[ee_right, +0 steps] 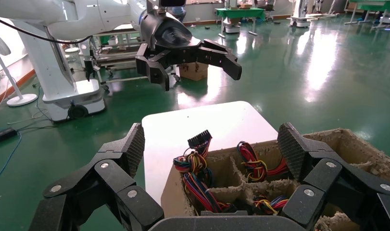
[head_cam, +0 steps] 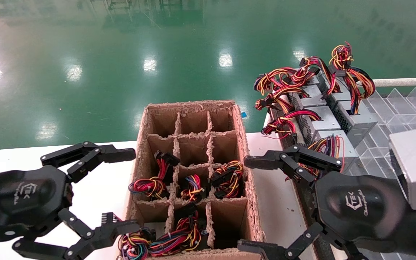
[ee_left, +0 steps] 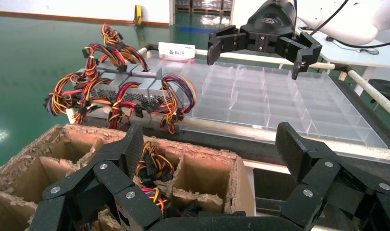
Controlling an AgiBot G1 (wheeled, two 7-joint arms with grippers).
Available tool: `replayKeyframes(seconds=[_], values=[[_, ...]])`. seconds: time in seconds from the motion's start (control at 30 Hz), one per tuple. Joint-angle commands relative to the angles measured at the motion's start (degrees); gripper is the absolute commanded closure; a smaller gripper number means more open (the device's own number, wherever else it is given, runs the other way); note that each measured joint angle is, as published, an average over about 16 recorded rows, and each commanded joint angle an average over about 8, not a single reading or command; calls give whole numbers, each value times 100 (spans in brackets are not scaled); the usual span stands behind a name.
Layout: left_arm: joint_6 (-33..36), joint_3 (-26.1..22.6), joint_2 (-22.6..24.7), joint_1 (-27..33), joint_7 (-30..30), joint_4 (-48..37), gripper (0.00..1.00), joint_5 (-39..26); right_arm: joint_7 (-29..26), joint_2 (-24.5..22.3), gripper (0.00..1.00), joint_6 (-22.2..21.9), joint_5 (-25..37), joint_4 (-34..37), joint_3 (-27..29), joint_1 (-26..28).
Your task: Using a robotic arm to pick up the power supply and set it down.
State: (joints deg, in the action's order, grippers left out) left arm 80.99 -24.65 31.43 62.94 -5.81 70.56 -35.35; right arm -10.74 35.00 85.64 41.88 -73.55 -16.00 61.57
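Hanging spread wide and empty, the left gripper (head_cam: 119, 191) and right gripper (head_cam: 249, 206) flanked the cardboard box (head_cam: 251, 202). Farther right, the power supply (head_cam: 332, 146) sat half hidden behind the right gripper's fingers (head_cam: 302, 159).

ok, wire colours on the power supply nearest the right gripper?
Yellow, orange, red, purple and blue on that power supply; head view shows it best.
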Motion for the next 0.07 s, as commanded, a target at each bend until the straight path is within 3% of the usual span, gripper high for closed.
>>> replayKeyframes(seconds=[0.03, 0.07], values=[[0, 0, 0, 0, 0, 0, 0, 0, 0, 0, 0, 0, 0, 0, 0, 0], [0, 0, 0, 0, 0, 0, 0, 0, 0, 0, 0, 0, 0, 0, 0, 0]])
